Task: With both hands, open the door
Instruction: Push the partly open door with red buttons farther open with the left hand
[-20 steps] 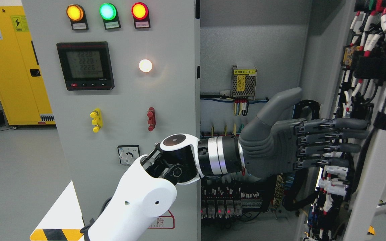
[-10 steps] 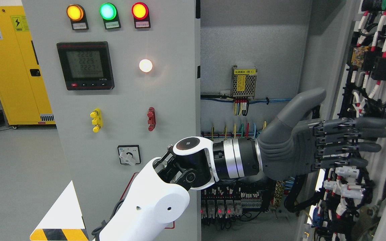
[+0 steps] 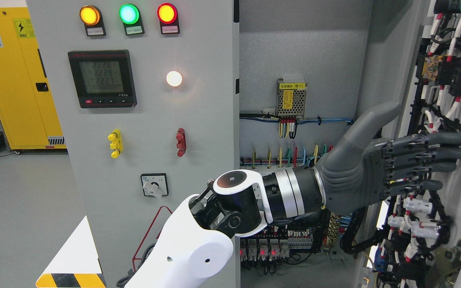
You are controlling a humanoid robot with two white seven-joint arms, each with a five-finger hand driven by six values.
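Left hand (image 3: 390,168), fingers (image 3: 434,154) straight and spread, holding nothing, against wired inner face of open door (image 3: 454,120)

Grey panel (image 3: 198,120) as landmark: amber lamp (image 3: 89,15), green lamp (image 3: 129,13), red lamp (image 3: 167,13) along its top, digital meter (image 3: 102,78) below them, rotary switch (image 3: 154,185) lower down, yellow cabinet (image 3: 18,80) beyond its left edge.

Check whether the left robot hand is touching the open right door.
Cannot tell. In the head view the left robot hand overlaps the right door, fingers extended flat, but contact is not plainly visible.
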